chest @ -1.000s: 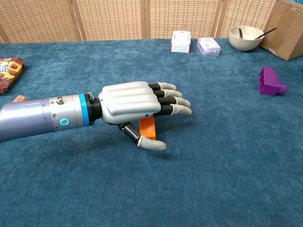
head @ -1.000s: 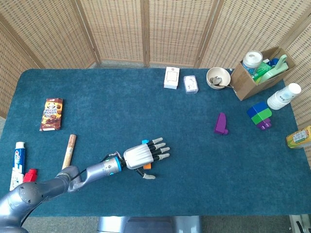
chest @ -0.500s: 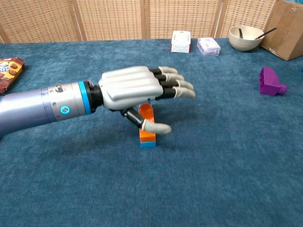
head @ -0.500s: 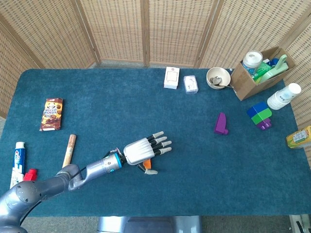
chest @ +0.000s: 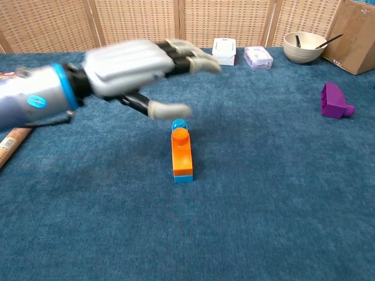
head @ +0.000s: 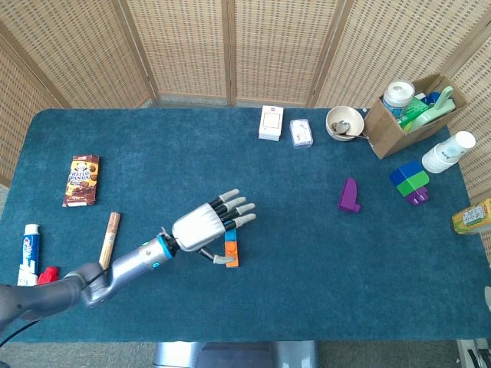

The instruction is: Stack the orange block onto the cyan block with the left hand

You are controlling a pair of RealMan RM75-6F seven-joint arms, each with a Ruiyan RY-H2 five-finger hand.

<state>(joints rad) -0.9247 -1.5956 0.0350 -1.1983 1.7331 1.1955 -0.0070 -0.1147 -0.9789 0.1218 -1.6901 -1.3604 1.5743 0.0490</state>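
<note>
The fingers (chest: 190, 58) of the left hand (chest: 126, 67) are spread apart and hold nothing; in the chest view they are blurred and raised off the surface (chest: 263, 205). Just below the thumb tip, apart from it, the orange block (chest: 181, 153) lies on top of the cyan block (chest: 179, 124), whose stud shows at the far end and whose edge shows along the near end. In the head view the same stack sits beside the fingers, touching none of them.

Behind the hand, past the wrist, a wooden stick (head: 110, 238) lies near the forearm. Further back on that side are a chocolate packet (head: 80, 180), a toothpaste tube (head: 28, 251) and a red piece (head: 47, 274).

Well beyond the fingertips, a purple piece (chest: 335, 100) lies on the surface. Further still, a white box (chest: 222, 51), a small clear case (chest: 258, 57), a bowl (chest: 303, 47) with a spoon, and a cardboard box (head: 405, 119) stand along the far edge.

The right hand's fingertips just appear at the right edge of the head view.
</note>
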